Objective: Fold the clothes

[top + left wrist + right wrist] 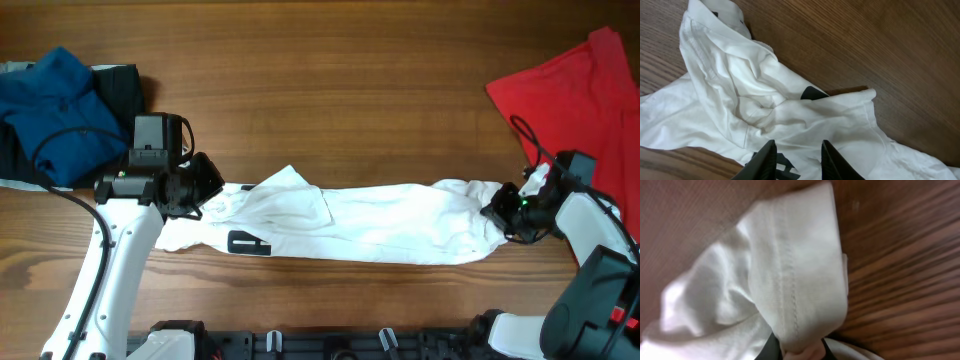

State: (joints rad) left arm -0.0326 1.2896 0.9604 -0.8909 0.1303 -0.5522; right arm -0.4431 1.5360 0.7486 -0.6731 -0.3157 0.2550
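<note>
Across the table, the white T-shirt [370, 225] lies lengthwise left-right, its right end seemingly pinched by a gripper.

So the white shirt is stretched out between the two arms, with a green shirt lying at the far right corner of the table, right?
Not quite: the shirt at the far right corner is red, not green, as the overhead view shows. The rest holds: the white shirt lies stretched between the two arms.

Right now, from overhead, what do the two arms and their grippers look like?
Both arms have white link shells with black joints. The left gripper carries a boxy black housing and a looping black cable. The right gripper is black, with a small green light and a thin black cable.
</note>
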